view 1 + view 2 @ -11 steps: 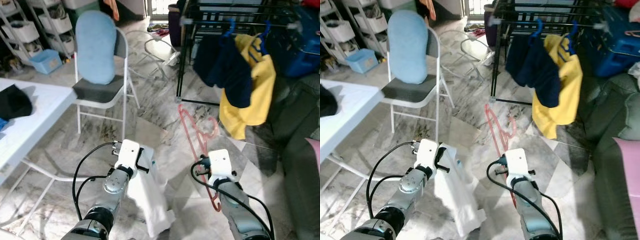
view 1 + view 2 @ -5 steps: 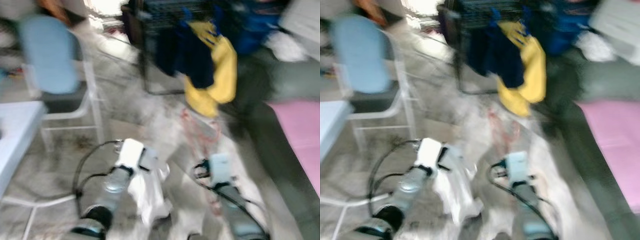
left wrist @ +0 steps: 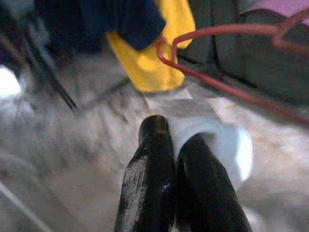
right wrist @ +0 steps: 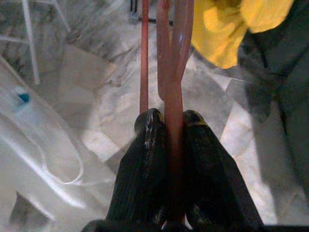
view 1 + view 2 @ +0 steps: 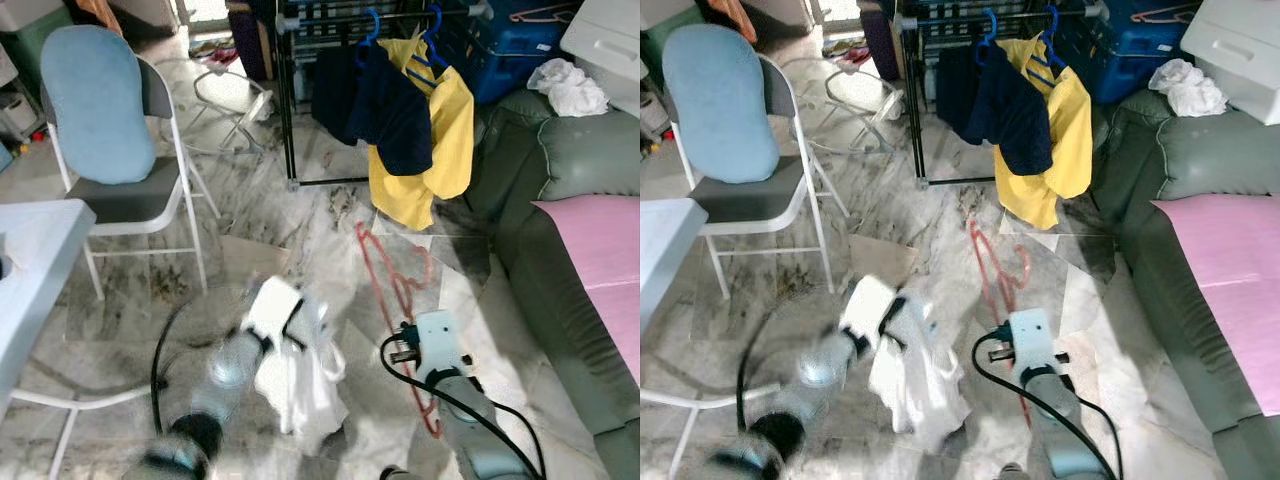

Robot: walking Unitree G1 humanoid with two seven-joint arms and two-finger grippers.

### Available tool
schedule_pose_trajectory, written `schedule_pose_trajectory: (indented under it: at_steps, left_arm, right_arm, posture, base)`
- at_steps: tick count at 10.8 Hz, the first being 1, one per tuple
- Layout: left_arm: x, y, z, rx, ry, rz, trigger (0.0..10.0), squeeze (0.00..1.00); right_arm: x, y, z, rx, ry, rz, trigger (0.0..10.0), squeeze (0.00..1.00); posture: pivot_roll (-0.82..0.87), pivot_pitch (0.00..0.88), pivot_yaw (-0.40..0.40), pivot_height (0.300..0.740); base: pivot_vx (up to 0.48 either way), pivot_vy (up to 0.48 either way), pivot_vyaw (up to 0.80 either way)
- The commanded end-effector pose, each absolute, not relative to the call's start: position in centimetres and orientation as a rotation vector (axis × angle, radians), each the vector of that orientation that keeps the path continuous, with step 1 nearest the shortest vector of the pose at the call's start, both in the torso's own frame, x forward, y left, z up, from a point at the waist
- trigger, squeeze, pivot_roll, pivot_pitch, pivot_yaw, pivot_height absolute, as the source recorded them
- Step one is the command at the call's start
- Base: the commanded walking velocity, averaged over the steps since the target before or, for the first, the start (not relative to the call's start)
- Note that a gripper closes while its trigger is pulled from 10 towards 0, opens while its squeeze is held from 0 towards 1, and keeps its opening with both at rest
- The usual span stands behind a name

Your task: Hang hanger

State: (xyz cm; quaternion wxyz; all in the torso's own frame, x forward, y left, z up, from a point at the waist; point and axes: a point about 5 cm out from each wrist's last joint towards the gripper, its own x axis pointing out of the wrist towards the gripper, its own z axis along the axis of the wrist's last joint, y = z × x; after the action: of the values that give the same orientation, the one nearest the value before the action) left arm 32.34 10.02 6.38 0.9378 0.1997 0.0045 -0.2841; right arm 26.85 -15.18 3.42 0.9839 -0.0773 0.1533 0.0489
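Observation:
A thin pink-red hanger [image 5: 385, 280] sticks forward and up over the marble floor, and my right gripper [image 4: 171, 118] is shut on its lower part. In the right wrist view the hanger's wires [image 4: 166, 48] run straight out between the two black fingers. My left gripper [image 3: 176, 133] is shut on a white garment [image 5: 300, 375], which hangs below the blurred left wrist. Ahead stands a black drying rack [image 5: 287, 100]. From its top rail a navy garment [image 5: 385, 105] and a yellow shirt [image 5: 440, 140] hang on blue hangers.
A white folding chair [image 5: 150, 190] with a blue cushion stands at the left, and a white table corner [image 5: 35, 250] is nearer. A green sofa [image 5: 575, 170] with a pink cover [image 5: 600, 265] runs along the right. A beige tile is part of the marble floor.
The whole picture has swung to the right, so the rack now sits nearer the middle and the sofa fills more of the right. Both grippers keep their hold; the left arm is blurred.

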Motion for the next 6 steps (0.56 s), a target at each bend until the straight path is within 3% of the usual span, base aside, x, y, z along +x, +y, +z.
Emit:
schedule_pose_trajectory:
  at_steps: [1,2,4,6]
  left_arm:
    - [33.8,9.6,9.0,0.571,-0.114,-0.607,10.0,0.00]
    - [35.2,9.3,11.1,0.696,-0.181,-0.605,10.0,0.00]
    - [37.3,9.4,14.0,0.754,-0.224,-0.521,10.0,0.00]
    - [38.5,9.9,15.8,0.849,-0.236,-0.478,10.0,0.00]
  right_arm:
    - [27.4,-16.5,4.7,-0.157,0.261,0.067,10.0,0.00]
    - [27.6,-18.0,5.0,-0.182,0.269,0.065,10.0,0.00]
    - [27.7,-20.1,6.4,-0.217,0.244,0.100,10.0,0.00]
    - [25.8,-20.4,8.2,-0.266,0.221,0.330,10.0,0.00]
  posture:
    - [-0.18,0.159,0.086,0.740]
    - [-0.18,0.165,0.091,0.740]
    - [-0.20,0.188,0.119,0.740]
    - [-0.23,0.202,0.151,0.740]
  base:
    - [0.000,0.000,0.00]
    - [0.000,0.000,0.00]
    - [0.000,0.000,0.00]
    - [0.000,0.000,0.00]
